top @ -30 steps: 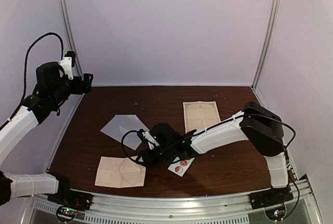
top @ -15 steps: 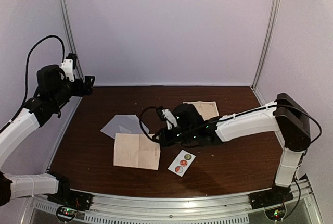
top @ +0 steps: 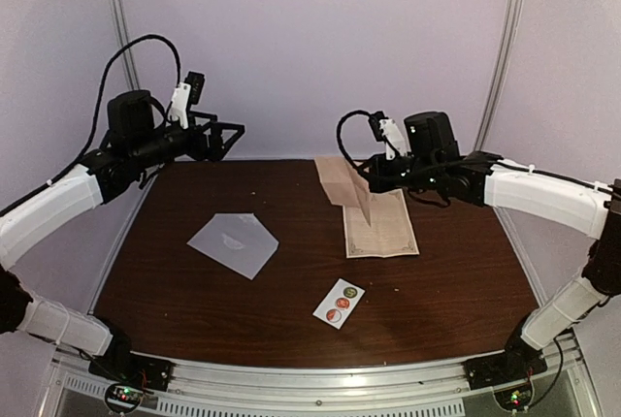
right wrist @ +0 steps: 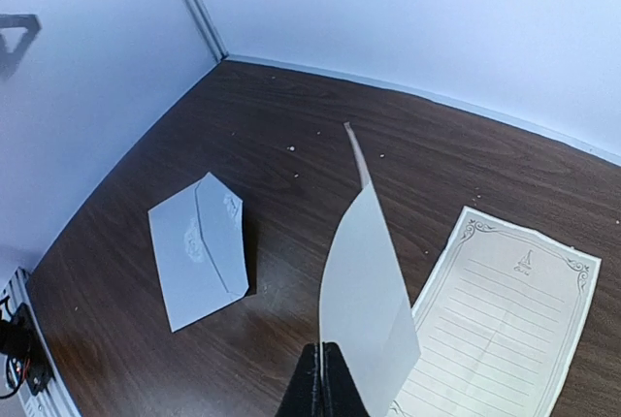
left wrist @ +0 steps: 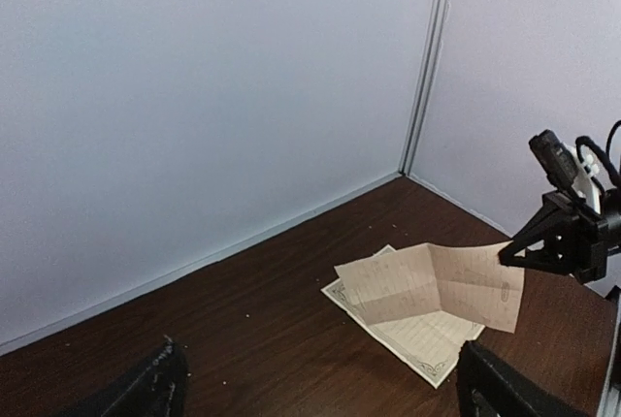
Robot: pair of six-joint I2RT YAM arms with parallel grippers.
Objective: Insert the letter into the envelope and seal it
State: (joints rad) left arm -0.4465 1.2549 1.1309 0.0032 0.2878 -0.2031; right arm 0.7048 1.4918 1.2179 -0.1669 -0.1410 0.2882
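Observation:
The folded tan letter [top: 342, 180] hangs in the air above the back right of the table, pinched at its edge by my shut right gripper [top: 369, 178]. In the right wrist view the jaws [right wrist: 325, 378] are closed on the letter [right wrist: 371, 305], which stands up edge-on. The pale grey envelope [top: 233, 243] lies flat at the left centre with its flap open; it also shows in the right wrist view [right wrist: 199, 252]. My left gripper [top: 227, 138] is open and empty, held high at the back left, facing the letter [left wrist: 437, 286].
A lined sheet with a decorated border [top: 380, 224] lies flat under the held letter, also seen in the wrist views [right wrist: 505, 320] [left wrist: 427, 339]. A white strip of round stickers [top: 339, 303] lies near the front centre. White walls enclose the table.
My right gripper has carried the letter from the front left of the table up and back to the right. My left arm has swung higher and toward the centre.

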